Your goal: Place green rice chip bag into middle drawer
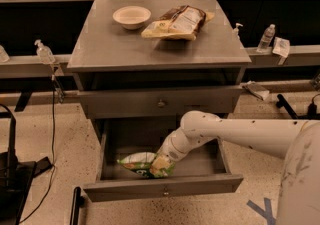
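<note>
The green rice chip bag (136, 162) lies low inside the open middle drawer (205, 184), near its front left. My gripper (161, 165) reaches down into the drawer from the right, at the bag's right end, and is opening to release the bag. The white arm (235, 131) crosses over the drawer's right side. The bag's far end rests on or just above the drawer floor; I cannot tell which.
The knobbed drawer above (161, 103) is shut. On the cabinet top are a white bowl (131, 16) and a brown-and-yellow snack bag (177, 21). Bottles (265, 38) stand on side ledges. A black stand and cables (10, 179) are on the floor at left.
</note>
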You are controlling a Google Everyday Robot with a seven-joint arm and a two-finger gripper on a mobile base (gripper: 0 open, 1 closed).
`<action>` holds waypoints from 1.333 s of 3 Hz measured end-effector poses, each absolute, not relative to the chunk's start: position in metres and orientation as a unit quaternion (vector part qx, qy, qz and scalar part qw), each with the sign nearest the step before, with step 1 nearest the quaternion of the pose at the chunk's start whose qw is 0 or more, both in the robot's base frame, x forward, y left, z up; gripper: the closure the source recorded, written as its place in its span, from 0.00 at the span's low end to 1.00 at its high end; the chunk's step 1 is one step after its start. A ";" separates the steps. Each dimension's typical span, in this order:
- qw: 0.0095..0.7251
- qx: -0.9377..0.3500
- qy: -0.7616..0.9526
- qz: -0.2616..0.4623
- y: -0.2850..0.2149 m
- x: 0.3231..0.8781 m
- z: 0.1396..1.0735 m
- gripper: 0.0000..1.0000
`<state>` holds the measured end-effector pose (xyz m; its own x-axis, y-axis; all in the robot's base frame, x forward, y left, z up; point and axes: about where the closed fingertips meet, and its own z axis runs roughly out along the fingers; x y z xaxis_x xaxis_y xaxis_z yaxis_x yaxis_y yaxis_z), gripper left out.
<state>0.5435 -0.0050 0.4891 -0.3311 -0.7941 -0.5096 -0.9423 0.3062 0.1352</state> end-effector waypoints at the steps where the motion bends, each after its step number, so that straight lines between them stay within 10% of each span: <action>1: 0.176 -0.551 0.788 0.210 -0.004 0.542 0.488 0.30; 2: 0.175 -0.552 0.788 0.211 -0.003 0.541 0.487 0.06; 4: 0.202 -0.558 0.773 0.223 -0.007 0.531 0.507 0.00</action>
<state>0.5312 -0.0067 0.5069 -0.2946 -0.7731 -0.5617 -0.9535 0.2772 0.1185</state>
